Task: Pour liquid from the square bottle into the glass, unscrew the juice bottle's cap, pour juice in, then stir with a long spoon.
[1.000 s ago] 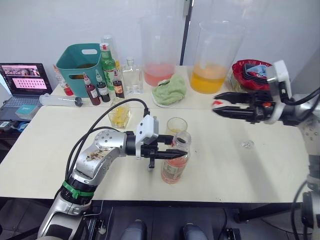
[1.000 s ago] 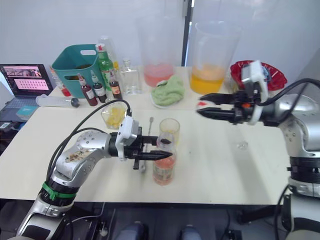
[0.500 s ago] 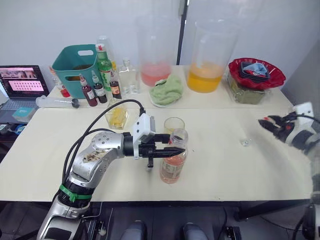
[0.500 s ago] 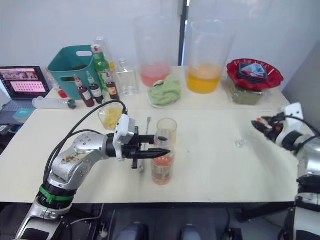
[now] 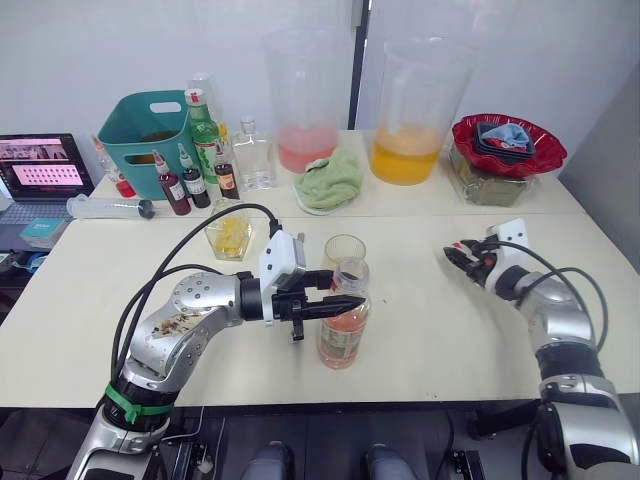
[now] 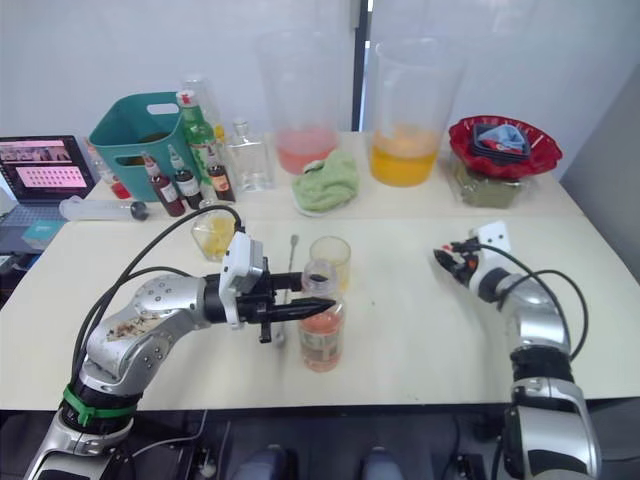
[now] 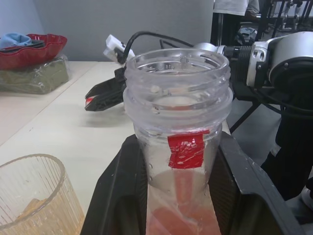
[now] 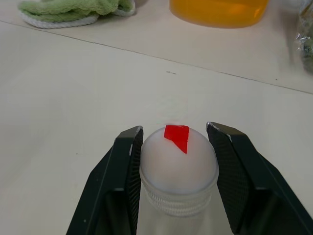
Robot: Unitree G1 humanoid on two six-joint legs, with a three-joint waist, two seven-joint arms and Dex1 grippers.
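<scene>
Holding the juice bottle (image 5: 344,320) at the neck with the left end effector (image 5: 340,300), cap (image 8: 178,164) off and pinched in the right end effector (image 8: 178,147).
Bottle upright on the table (image 5: 430,330), mouth open, pink juice (image 7: 178,220) in the lower part. Glass (image 5: 346,251) just behind it with yellow liquid at the bottom; square bottle (image 5: 231,232) further left. Long spoon (image 6: 290,275) flat on the table beside the glass. Right end effector low over the table's right side, well apart from the bottle.
</scene>
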